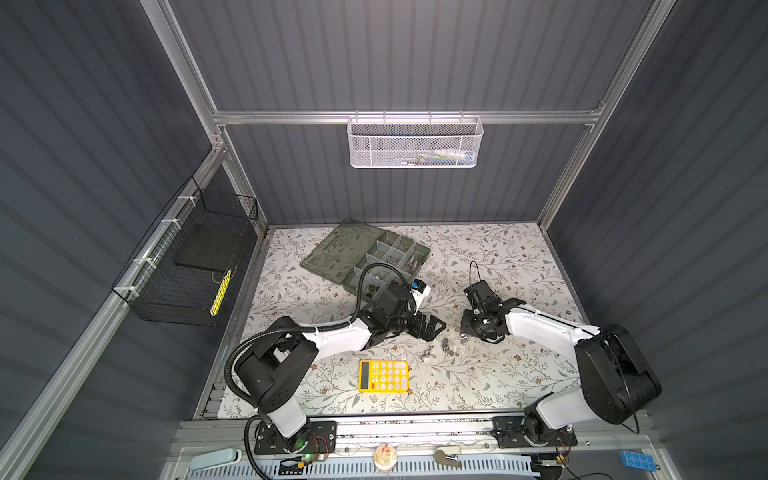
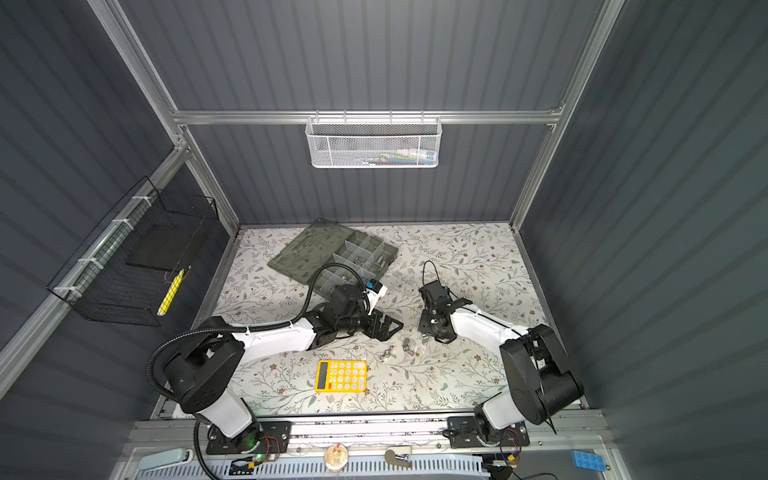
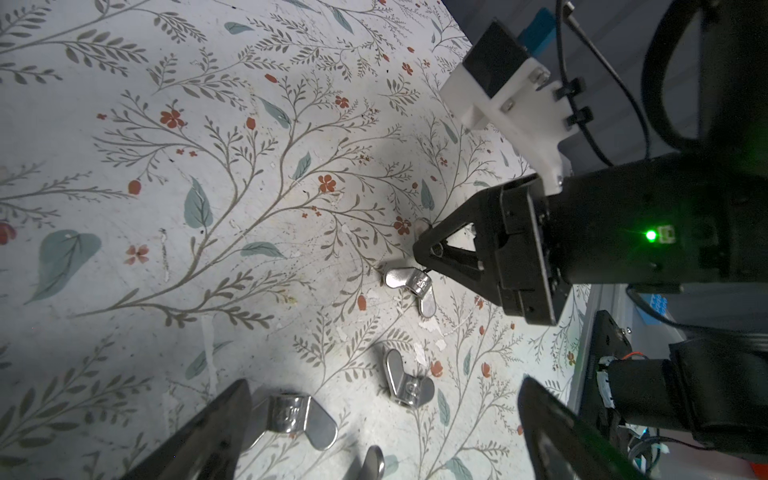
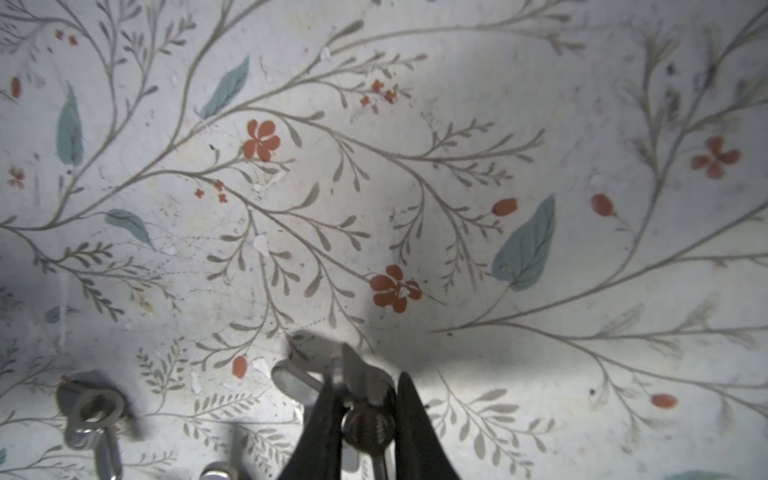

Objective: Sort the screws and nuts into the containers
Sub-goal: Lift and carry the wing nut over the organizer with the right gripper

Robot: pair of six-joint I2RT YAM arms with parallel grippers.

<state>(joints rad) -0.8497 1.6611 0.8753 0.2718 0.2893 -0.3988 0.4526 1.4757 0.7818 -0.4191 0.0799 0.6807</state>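
**Top views.** The organiser box (image 1: 422, 254) lay open at the far middle of the desk (image 1: 519, 257), with its lid (image 1: 332, 249) folded flat beside it. Some compartments (image 2: 361, 249) held small metal bits, too small to name. Loose wing nuts (image 1: 446, 348) sat clustered at the near middle of the desk, just beyond a yellow calculator (image 1: 383, 376) and well apart from the box. The left arm reached in low with its forearm near level, and the left gripper (image 1: 432, 326) pointed across at the cluster. The right arm's wrist was bent so that the right gripper (image 1: 464, 336) pointed steeply down at the cluster's edge.

**Left wrist.** The left gripper (image 3: 382, 440) was spread wide and held nothing. One nut lay just inside one of its fingers (image 3: 208, 432). Judged: on standby, leaving the other arm room. The right gripper (image 3: 428, 255) stood tip-down, with a wing nut (image 3: 411, 284) just beside it.

**Right wrist.** The right gripper (image 4: 368, 386) was pinching a wing nut (image 4: 368, 426) by its threaded barrel, with one ear (image 4: 291, 374) jutting sideways. Judged: the barrel gives firmer purchase than the thin, slanted ears. I could not tell whether the nut was clear of the desk. The step in hand looked like a pick, with the carry to a compartment yet to come.
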